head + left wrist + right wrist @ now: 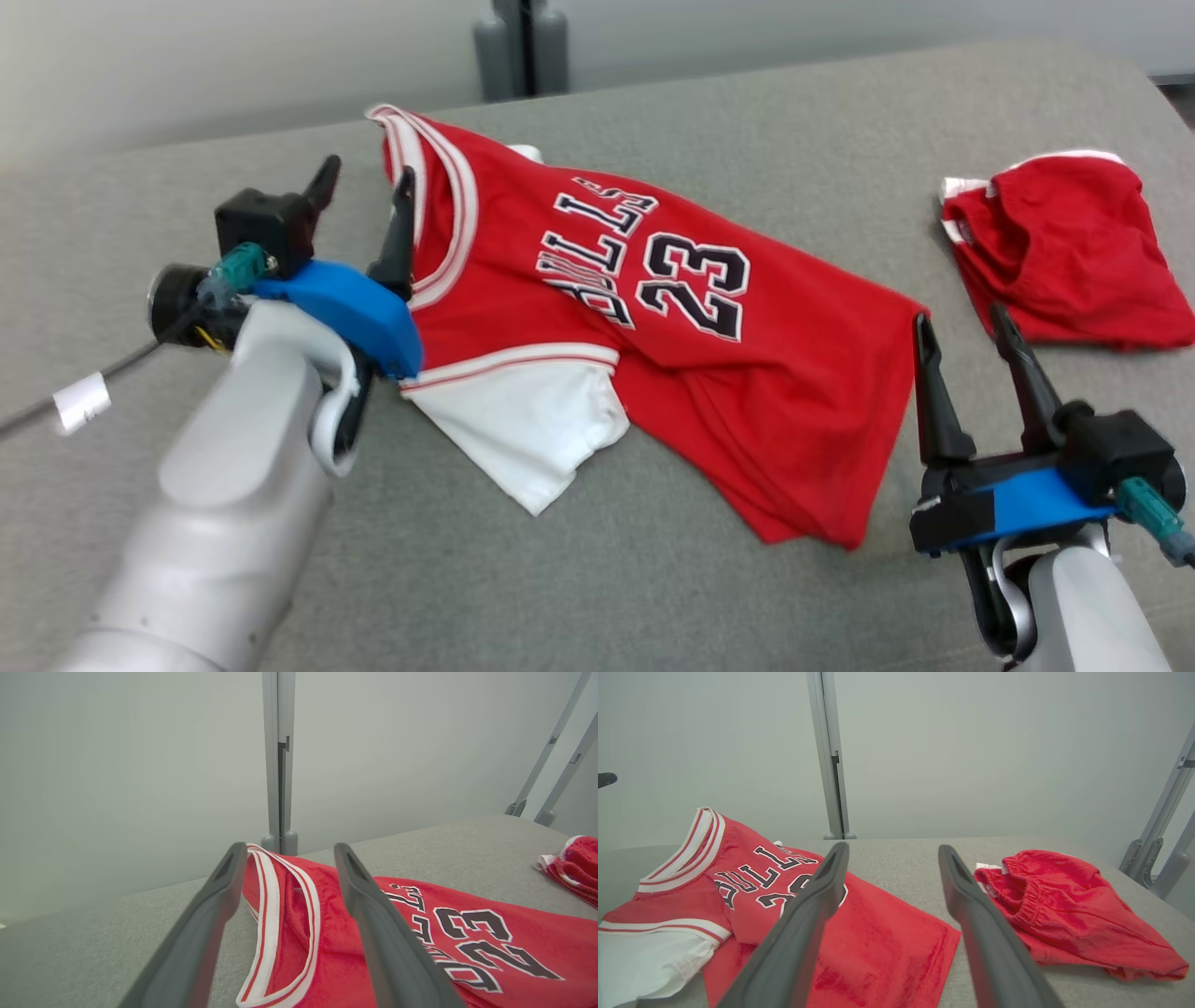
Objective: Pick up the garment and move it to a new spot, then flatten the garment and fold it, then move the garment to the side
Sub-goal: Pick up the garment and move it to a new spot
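— So, where does the garment sit, and why are the arms parked like that?

— Your jersey [775, 373] lies lettering-up across the middle of the grey surface [653, 588], collar [459, 210] toward your left, hem toward your right. It is mostly spread, though the lower cloth is rumpled and the white sleeve [523, 425] pokes out toward you. Your left gripper [367, 177] hangs at the collar with its fingers [205, 933] apart, one on either side of the striped neckline. Whether they touch the cloth I cannot tell. Your right gripper [962, 322] stands just beside the hem corner, its fingers [798, 933] also apart and gripping nothing. My reading is that each arm is posted at one end of the jersey, so you can draw it out lengthwise and flatten it before any fold.

— And containers?

— None take part, as far as I can make out. The jersey and the bunched red shorts [1074, 252] both lie straight on the surface, with the shorts well apart from the jersey at your far right. Since that patch is occupied, I would choose the set-aside spot with it in mind.
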Robot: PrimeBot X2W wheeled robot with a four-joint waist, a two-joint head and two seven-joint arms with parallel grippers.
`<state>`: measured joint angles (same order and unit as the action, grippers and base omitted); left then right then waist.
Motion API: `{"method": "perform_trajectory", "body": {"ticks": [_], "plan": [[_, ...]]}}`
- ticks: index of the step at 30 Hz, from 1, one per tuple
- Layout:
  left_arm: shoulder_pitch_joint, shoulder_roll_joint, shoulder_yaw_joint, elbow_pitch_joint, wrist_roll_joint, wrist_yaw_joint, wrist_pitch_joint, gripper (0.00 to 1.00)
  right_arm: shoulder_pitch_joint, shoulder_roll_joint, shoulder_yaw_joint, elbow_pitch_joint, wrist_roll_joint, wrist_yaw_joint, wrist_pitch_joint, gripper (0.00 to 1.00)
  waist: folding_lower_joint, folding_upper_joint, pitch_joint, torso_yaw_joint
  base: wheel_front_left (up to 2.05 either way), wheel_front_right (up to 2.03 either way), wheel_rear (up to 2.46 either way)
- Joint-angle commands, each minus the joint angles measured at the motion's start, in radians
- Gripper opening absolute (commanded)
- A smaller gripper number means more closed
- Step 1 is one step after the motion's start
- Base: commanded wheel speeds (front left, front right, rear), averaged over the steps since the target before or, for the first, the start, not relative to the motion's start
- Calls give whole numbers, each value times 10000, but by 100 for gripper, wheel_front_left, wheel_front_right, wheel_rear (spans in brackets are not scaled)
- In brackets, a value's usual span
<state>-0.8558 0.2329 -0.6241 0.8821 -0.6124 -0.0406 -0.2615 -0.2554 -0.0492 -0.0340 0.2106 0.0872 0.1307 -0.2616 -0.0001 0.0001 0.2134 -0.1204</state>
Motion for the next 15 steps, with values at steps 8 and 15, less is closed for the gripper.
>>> {"method": "perform_trajectory", "body": {"ticks": [8,15], "plan": [[3116,-528,1063,-1837,587,543,-47,100,977,-34,-388,658,-389,2,-41,100,1,-1,-1575,1017,0,0,0],[5435,-681,1922,-3095,1094,970,-49,100,1739,-29,-453,740,-219,2,-41,100,1,-1,-2236,1420,0,0,0]]}}
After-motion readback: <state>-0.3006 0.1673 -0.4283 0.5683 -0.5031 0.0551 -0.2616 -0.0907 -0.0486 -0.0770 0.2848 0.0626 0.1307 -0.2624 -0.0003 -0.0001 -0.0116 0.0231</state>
